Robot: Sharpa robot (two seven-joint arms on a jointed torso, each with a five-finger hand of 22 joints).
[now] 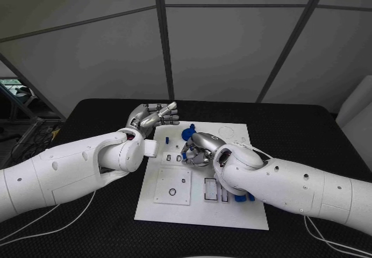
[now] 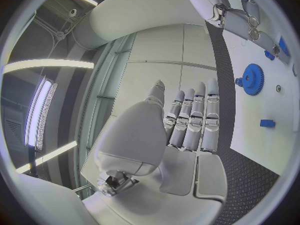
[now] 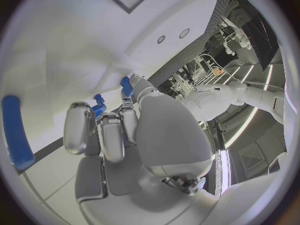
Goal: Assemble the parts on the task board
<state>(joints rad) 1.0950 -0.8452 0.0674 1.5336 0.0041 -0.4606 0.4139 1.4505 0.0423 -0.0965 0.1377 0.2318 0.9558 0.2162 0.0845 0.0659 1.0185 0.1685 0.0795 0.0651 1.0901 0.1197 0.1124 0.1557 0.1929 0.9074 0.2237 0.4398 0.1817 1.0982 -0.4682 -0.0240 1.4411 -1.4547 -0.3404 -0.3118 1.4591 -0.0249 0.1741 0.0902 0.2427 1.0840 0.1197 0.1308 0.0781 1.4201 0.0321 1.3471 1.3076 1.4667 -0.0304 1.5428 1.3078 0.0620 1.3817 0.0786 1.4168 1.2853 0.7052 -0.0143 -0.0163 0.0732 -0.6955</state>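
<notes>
the head camera looks down from above on the task board (image 1: pixel 203 207), with both arms reaching in. the left wrist camera sits close behind the left hand (image 2: pixel 187 122), facing along its fingers, the board's edge beside them. the right wrist camera sits close behind the right hand (image 3: pixel 122 130), the board just beyond its fingers. all three share the board.

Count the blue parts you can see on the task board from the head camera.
5, perhaps more. One blue gear and one small piece sit at the task board's far end, one piece is in the right hand's fingers, and two small pieces lie by the right forearm. Others may be hidden under the right hand.
</notes>
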